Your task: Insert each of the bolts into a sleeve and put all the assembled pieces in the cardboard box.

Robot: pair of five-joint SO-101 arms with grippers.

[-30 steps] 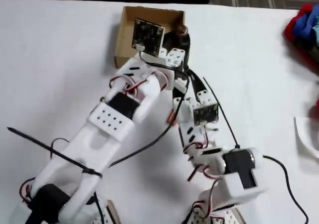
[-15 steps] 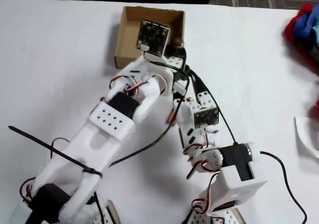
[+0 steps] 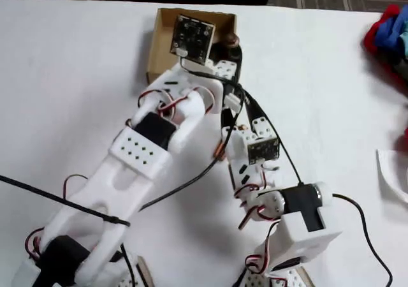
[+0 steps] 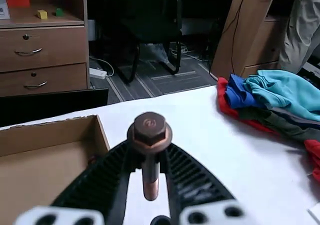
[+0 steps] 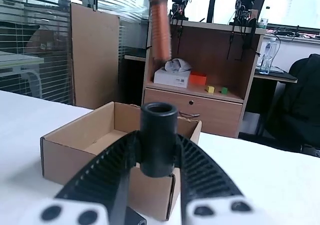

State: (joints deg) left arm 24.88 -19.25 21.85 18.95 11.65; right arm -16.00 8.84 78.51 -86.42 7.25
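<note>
My left gripper (image 4: 149, 155) is shut on a copper bolt (image 4: 149, 129) with a hex head and washer, its shaft hanging down between the black fingers. In the high view the bolt (image 3: 231, 41) is at the right corner of the cardboard box (image 3: 160, 44). My right gripper (image 5: 157, 141) is shut on an upright black sleeve (image 5: 158, 119), bore facing up. The bolt's copper shaft (image 5: 159, 20) hangs above the sleeve, a gap between them. The box (image 5: 75, 145) stands just behind the sleeve. From above, the left arm hides the sleeve.
A pile of red and blue cloth (image 3: 387, 30) lies at the table's far right, also seen past the bolt (image 4: 270, 97). A white object (image 3: 394, 173) sits at the right edge. Black cables (image 3: 191, 178) cross between the arms. A small dark reddish piece shows in the box's right side.
The left gripper with the bolt pulled back toward the near side, then returned to the box's right corner. The right arm's lower joints shifted, while its gripper barely moved.
</note>
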